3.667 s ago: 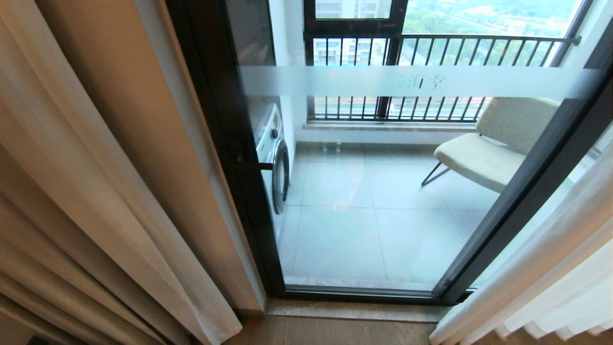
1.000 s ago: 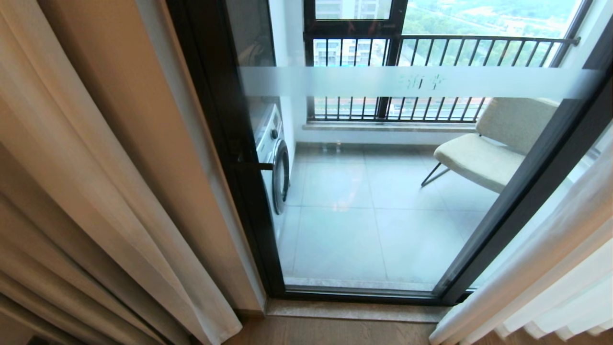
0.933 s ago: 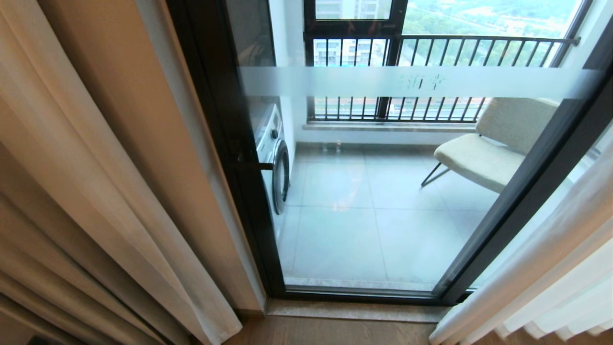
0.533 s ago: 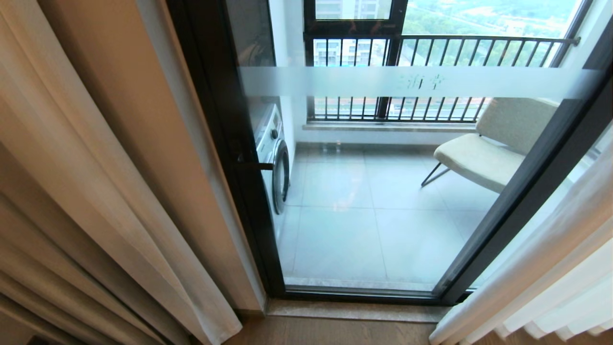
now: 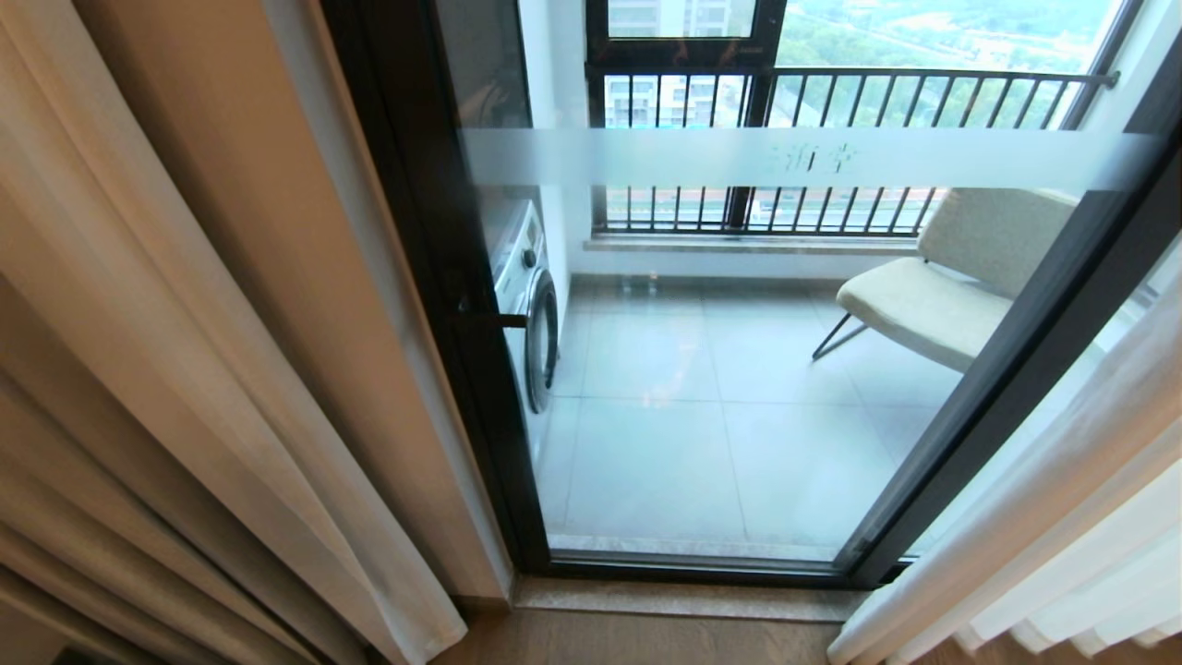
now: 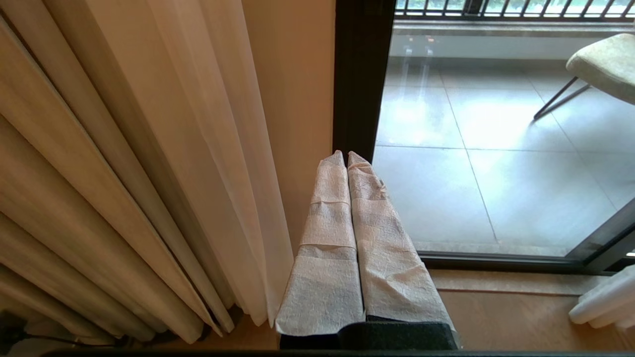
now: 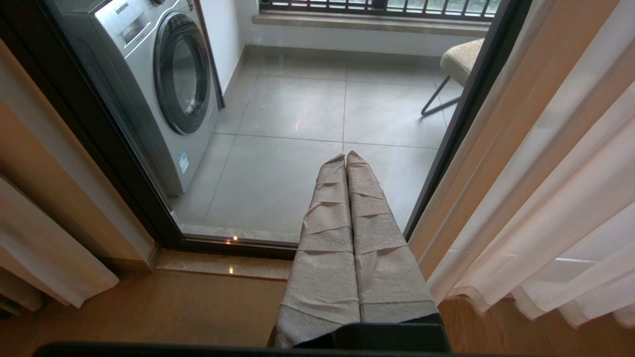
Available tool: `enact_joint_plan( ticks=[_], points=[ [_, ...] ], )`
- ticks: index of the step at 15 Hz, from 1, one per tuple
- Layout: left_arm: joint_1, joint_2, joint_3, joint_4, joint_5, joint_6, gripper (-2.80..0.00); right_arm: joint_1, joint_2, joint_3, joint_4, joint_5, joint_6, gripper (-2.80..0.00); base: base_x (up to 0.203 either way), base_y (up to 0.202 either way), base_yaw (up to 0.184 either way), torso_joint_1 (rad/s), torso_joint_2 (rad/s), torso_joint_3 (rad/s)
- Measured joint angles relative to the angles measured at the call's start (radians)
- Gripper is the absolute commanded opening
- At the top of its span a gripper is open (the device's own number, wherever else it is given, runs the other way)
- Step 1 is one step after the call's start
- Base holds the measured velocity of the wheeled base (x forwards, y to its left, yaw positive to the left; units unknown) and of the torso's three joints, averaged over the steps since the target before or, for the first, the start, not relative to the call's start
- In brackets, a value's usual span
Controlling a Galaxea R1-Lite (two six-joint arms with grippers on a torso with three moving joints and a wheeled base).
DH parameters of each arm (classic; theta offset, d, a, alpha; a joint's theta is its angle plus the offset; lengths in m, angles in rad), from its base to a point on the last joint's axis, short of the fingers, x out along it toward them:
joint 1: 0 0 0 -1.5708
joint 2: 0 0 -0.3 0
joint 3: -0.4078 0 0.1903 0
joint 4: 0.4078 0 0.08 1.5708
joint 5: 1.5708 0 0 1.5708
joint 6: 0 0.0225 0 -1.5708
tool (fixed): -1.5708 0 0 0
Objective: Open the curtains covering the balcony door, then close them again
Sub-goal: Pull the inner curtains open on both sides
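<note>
At the balcony door [image 5: 739, 369], nothing has changed over the last seconds: curtains [image 5: 185, 369] stay bunched at both sides, glass uncovered. Left hand [image 6: 346, 157] and right hand [image 7: 346, 158] pressed together, empty, parked low. Opening looks done; closing pending.

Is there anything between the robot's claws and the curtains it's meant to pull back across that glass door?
Nothing visible. The left gripper, jaws shut, points past the left curtains with open air between. The right gripper, also shut, has the right curtains beside it. The balcony door stands uncovered.
</note>
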State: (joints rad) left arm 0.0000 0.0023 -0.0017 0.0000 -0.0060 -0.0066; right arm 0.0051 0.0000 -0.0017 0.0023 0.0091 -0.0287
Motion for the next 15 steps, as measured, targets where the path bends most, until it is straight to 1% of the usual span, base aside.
enact_joint_plan(
  ticks=[3, 5, 15],
  points=[
    [0.0, 0.0, 0.0, 0.0, 0.0, 0.001, -2.8, 0.0, 0.0, 0.0, 0.0, 0.0, 0.0, -2.8, 0.0, 0.0, 0.0, 0.0, 0.0, 0.0],
    [0.0, 0.0, 0.0, 0.0, 0.0, 0.001, -2.8, 0.001, 0.0, 0.0, 0.0, -0.001, 0.0, -2.8, -0.001, -0.089, 0.01, 0.001, 0.0, 0.003],
    [0.0, -0.001, 0.0, 0.0, 0.0, 0.001, -2.8, 0.0, 0.0, 0.0, 0.0, 0.0, 0.0, -2.8, 0.0, -0.183, 0.001, 0.003, 0.0, 0.003]
  ],
)
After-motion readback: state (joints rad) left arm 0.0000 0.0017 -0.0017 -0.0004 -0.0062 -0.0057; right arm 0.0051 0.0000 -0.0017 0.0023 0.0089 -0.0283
